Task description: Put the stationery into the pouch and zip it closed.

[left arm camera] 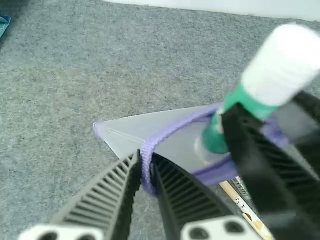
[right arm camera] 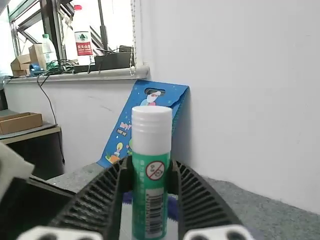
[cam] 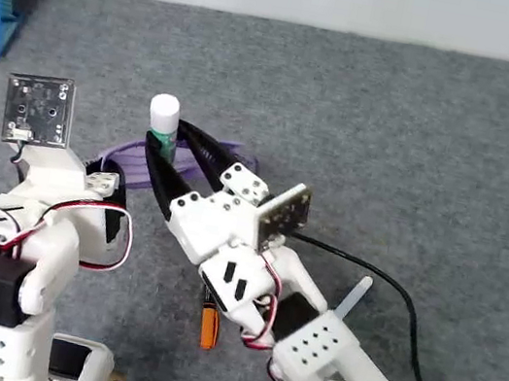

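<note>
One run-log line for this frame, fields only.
left tool: shut on pouch edge | right tool: shut on glue stick, upright at pouch | orange pen: outside pouch

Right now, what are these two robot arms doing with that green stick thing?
The left gripper pinches the purple edge of the pouch. The right gripper grips a green glue stick with a white cap, upright, its lower end at the pouch's mouth. An orange pen lies on the grey table, outside the pouch.
</note>
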Controlling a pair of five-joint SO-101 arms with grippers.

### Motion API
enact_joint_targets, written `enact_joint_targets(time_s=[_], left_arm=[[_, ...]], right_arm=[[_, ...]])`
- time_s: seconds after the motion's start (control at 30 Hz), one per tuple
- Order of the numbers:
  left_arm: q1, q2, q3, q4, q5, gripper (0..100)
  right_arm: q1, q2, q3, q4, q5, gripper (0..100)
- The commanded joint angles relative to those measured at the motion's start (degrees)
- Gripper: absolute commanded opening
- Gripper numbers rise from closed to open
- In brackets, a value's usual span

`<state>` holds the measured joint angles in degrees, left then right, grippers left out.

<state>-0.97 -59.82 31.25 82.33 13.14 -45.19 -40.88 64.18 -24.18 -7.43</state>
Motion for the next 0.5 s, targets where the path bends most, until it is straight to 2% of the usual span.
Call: enact_joint_targets(time_s=[0.0,0.13,0.2,0.4,0.47], left_arm=[[0.09,0.26,-0.84,0.09,0.79,1],[0.09,0.26,-0.84,0.09,0.79,1],[0.09,0.26,-0.84,0.09,0.79,1],[0.09,0.26,-0.84,0.09,0.79,1],[0.09,0.26,-0.84,0.18,0.79,1]], right_arm=[[0.84,2.51,-0.26,-2.86,0.09,3.3],[0.84,2.77,-0.26,-2.77,0.18,17.3],[0.84,2.68,-0.26,-2.77,1.14,21.0],[0.84,-0.31,-0.26,-1.71,2.99,18.0],[1.27,-3.3,-1.49,4.88,2.64,16.9]])
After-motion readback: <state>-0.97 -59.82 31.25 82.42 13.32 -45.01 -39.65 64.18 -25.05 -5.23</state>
